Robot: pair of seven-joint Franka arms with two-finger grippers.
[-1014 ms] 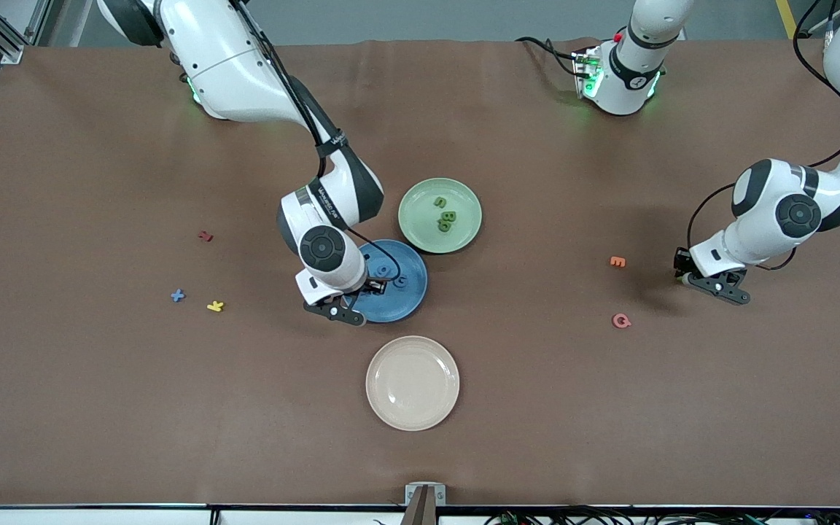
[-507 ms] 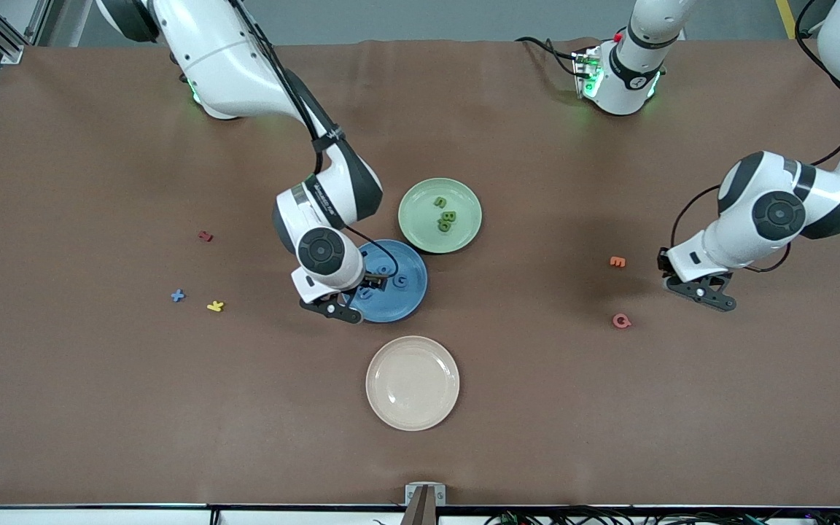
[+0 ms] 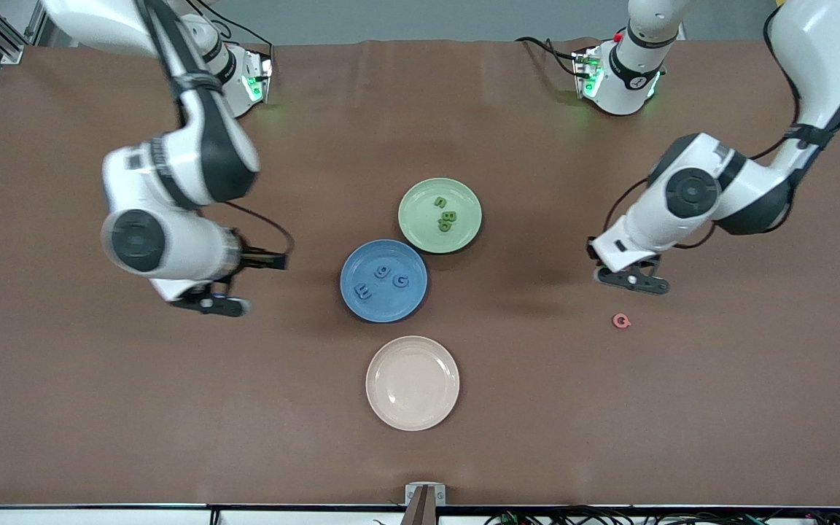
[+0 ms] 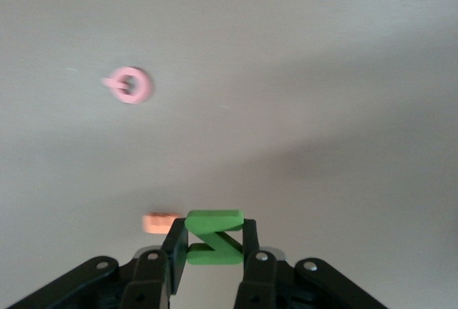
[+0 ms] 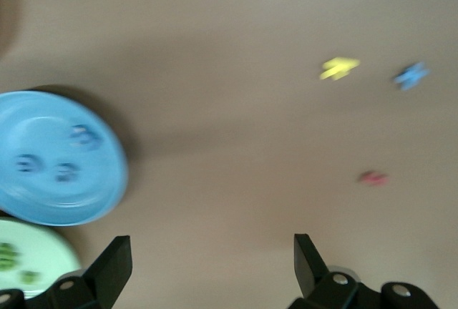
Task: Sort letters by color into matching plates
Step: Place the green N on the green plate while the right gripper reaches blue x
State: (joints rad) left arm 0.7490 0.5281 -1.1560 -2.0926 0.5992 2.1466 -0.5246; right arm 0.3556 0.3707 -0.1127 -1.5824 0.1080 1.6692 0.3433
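Overall, a brown cloth-covered table (image 3: 99,408) fills the frame. At centre sit three round matte plates: green plate (image 3: 464,230), blue plate (image 3: 409,302), cream plate (image 3: 413,383). Mid-left, the right gripper (image 5: 211,262) hangs wide open over bare cloth. Mid-right, the left gripper (image 4: 215,241) pinches a chunky green letter (image 4: 213,236).

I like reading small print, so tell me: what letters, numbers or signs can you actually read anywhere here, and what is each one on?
"9", "G", "E": three blue pieces on the blue plate.
"S", "B": green pieces on the green plate; a third beside the B is unreadable.
"Z": green piece held in the left gripper.
"Q": pink piece on the table.
Yellow, blue and red pieces in the right wrist view: too blurred.
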